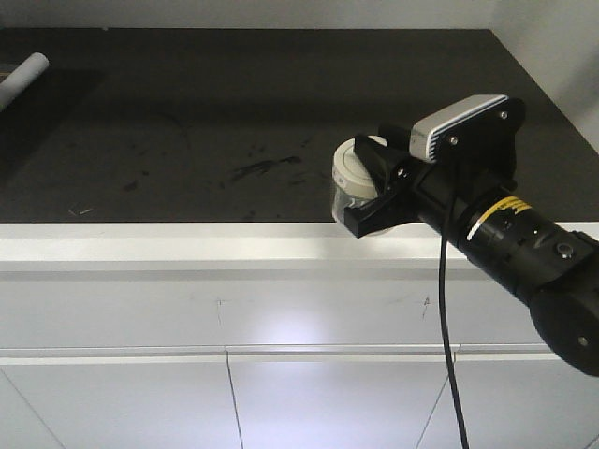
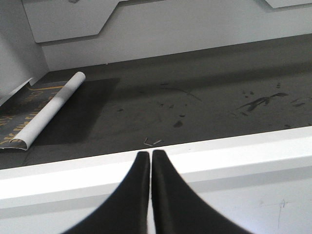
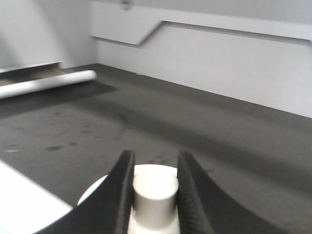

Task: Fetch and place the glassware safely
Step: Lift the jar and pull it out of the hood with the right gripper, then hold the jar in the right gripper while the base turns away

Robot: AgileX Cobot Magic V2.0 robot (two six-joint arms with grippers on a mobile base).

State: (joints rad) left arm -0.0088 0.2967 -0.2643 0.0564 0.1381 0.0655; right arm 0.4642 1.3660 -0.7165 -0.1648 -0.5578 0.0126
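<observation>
I'm at a built-in bench. It reads as a lab or test room, not a home. The dark matte worktop [image 1: 234, 103] is scuffed, with smear marks [image 1: 267, 168], and has a thick white front edge [image 1: 187, 245]. Plain flat white cabinet doors [image 1: 112, 402] sit underneath. The back wall is white panels [image 2: 195, 29] with angular cut-outs. In the far left corner a rolled white tube [image 2: 51, 109] lies beside a dark printed sheet [image 2: 19, 119]; its gold lettering is too small to read.

Right of the white tube [image 1: 23, 75], the dark countertop [image 1: 215, 103] lies open for me as far as the glass jar [image 1: 354, 182] at its front edge. Behind the tube a white wall [image 2: 195, 29] blocks me; something flat [image 2: 14, 119], perhaps paper, lies beside it.
</observation>
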